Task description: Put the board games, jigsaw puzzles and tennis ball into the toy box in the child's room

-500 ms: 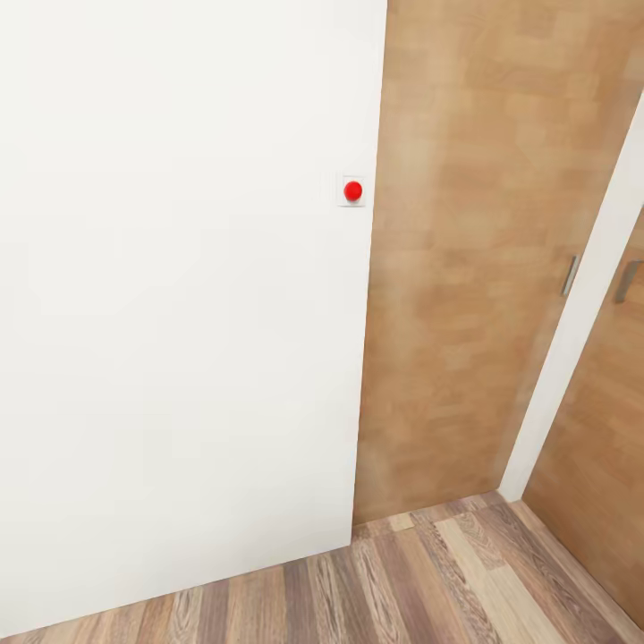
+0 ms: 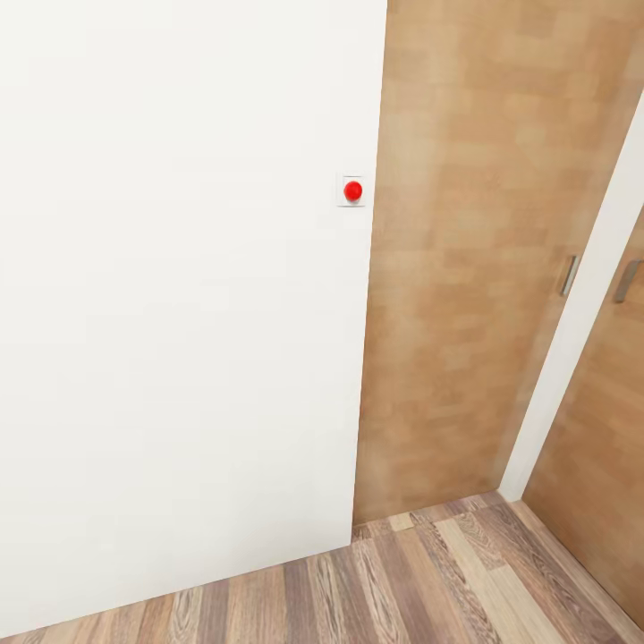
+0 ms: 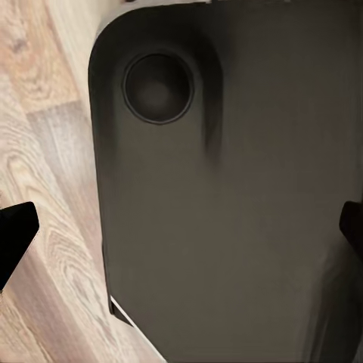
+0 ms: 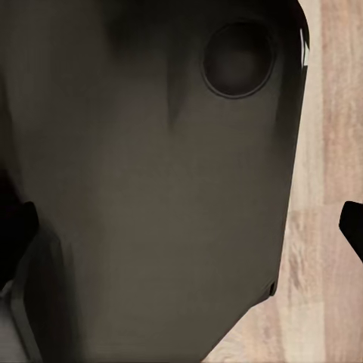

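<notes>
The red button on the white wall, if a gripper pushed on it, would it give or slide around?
The red button sits in a small square plate flat on the white wall, so it probably would not slide. It looks domed and smooth: a fingertip might slip off. Its travel cannot be judged.

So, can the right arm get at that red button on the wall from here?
Probably not as things stand. The red button sits high on the white wall by the wooden door, and the right claw hangs low, aimed at the robot's dark base and the floor. It would have to lift first.
</notes>
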Controlling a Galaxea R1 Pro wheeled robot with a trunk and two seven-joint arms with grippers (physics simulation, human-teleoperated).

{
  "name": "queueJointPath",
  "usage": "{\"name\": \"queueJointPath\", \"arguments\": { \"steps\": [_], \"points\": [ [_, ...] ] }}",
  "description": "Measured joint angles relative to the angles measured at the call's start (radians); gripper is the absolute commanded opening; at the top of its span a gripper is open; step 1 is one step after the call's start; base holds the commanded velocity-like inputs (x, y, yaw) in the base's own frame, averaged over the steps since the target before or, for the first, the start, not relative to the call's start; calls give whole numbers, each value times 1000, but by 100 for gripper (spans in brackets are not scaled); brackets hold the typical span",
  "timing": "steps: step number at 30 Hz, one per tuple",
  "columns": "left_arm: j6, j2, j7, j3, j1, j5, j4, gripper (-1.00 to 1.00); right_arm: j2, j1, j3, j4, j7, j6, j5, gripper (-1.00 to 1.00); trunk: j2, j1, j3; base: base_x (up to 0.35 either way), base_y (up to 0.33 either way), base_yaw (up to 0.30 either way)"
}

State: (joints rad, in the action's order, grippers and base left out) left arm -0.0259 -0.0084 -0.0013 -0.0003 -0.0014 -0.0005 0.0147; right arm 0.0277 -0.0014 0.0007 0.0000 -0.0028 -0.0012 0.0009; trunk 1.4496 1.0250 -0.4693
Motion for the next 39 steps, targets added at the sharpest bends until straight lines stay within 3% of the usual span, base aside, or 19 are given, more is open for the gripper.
{"name": "queueJointPath", "arguments": {
  "steps": [9, 21, 39],
  "points": [
    [-46, 2, 0, 0, 0, -1, 1, 100, -1, 1, 2, 0, 1, -15, 0, 100, 0, 0, 0, 0, 0, 0],
    [-48, -1, 0, 1, 0, 1, -2, 100, 2, 1, 2, 0, 0, -20, 0, 100, 0, 0, 0, 0, 0, 18],
    [-63, 2, 0, -2, 0, -2, 0, 100, 4, 1, 7, 0, -6, -19, 6, 100, 0, 0, 0, 0, 0, 238]
  ]
}}
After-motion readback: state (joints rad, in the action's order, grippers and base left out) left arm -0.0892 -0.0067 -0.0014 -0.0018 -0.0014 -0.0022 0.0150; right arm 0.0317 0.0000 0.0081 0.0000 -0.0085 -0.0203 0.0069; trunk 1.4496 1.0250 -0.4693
